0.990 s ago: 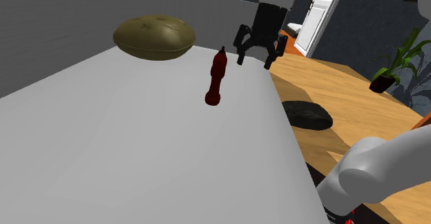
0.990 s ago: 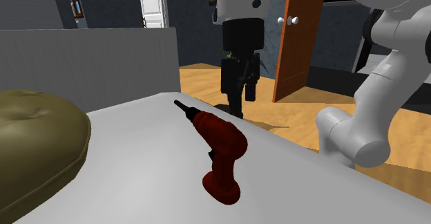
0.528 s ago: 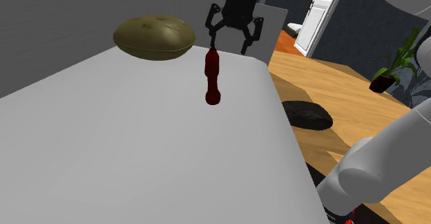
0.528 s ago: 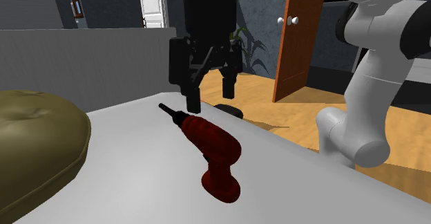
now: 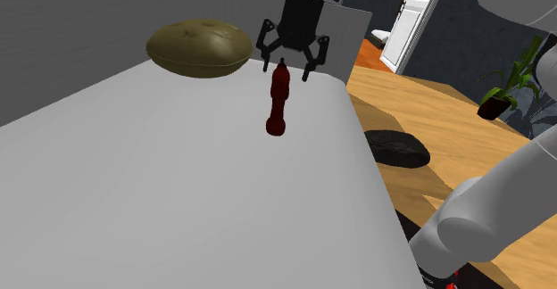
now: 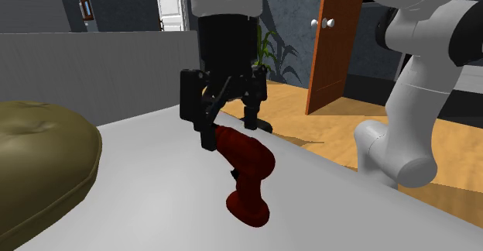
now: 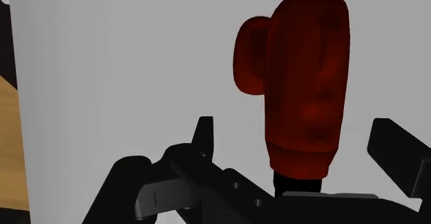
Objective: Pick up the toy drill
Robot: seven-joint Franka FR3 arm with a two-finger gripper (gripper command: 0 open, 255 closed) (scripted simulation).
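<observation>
You are bringing the end effector (image 5: pixel 286 69) down over the drill (image 5: pixel 278 104). Earlier it was hanging beyond the far edge of the table (image 5: pixel 161 180). Now its fingers are standing apart on either side of the drill's front end, clamping nothing yet, so a grasp is looking close. The drill is standing upright on the table, to the shoulder view's right of the olive cushion (image 5: pixel 198 48). The fingers are hiding the drill's bit, and you cannot tell whether either is touching the red body.
</observation>
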